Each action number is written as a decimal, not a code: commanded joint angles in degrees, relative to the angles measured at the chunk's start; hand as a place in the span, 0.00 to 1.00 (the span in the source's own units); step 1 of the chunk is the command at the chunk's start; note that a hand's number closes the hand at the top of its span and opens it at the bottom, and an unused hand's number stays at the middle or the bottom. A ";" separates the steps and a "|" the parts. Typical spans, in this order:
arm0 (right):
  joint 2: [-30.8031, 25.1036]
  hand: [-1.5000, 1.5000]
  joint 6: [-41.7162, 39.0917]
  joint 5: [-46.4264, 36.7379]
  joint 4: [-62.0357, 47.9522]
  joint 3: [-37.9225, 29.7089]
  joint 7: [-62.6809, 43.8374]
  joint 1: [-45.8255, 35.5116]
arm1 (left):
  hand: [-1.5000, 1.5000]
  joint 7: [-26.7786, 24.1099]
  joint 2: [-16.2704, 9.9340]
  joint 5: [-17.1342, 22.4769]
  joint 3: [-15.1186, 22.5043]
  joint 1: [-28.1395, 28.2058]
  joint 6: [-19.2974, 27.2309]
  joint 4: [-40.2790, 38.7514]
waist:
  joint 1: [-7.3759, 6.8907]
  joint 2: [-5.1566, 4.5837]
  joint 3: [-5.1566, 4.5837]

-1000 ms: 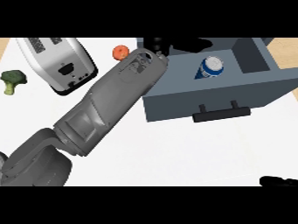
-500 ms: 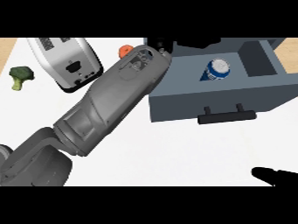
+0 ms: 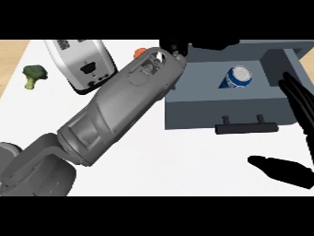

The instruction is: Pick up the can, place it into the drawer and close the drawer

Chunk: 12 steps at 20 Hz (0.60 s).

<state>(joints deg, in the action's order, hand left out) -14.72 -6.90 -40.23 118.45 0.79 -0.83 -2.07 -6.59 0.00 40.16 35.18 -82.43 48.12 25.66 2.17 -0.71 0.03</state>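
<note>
The blue and white can lies tilted inside the open grey drawer, close to its right wall. My left forearm crosses the counter from the lower left. Its black left hand sits at the drawer's back left corner, partly cut off by the picture's top. At the right edge my right hand is open, its straight fingers pointing up beside the drawer's front right corner and its thumb spread out to the left. The drawer's dark handle faces me on the front panel.
A silver toaster stands at the back left, with a broccoli floret to its left. A small orange-red object peeks out behind my left forearm. The white counter ends at wooden flooring on the left.
My right hand has risen from the lower right edge to beside the drawer's front. The can has stayed in the drawer, and the left arm has hardly moved.
</note>
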 commanded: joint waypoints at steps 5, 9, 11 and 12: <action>-0.38 0.00 4.68 -15.51 -11.44 6.18 0.18 -2.51 | 0.00 2.65 -0.54 -1.45 -1.52 0.87 -0.40 2.57 | -2.53 0.76 -0.04; 2.61 0.00 14.36 -18.52 -22.50 5.13 4.10 -3.47 | 0.00 6.32 -3.09 -3.47 -0.73 1.88 0.50 5.95 | -3.14 0.93 0.01; 4.01 0.00 15.51 -17.67 -27.56 3.71 3.90 -7.85 | 0.00 6.28 -6.74 -3.79 -1.17 3.97 -2.43 8.26 | -3.51 0.87 0.00; 4.70 0.00 17.97 -19.77 -29.89 4.29 4.03 -7.99 | 0.00 10.28 -7.88 -4.87 0.43 1.43 -0.82 9.59 | -4.13 1.10 0.01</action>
<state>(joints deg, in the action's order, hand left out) -11.94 5.67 -57.67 96.23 5.69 1.91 -7.75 -0.74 -4.38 37.07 34.31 -81.02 47.28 31.20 -0.99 0.07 0.03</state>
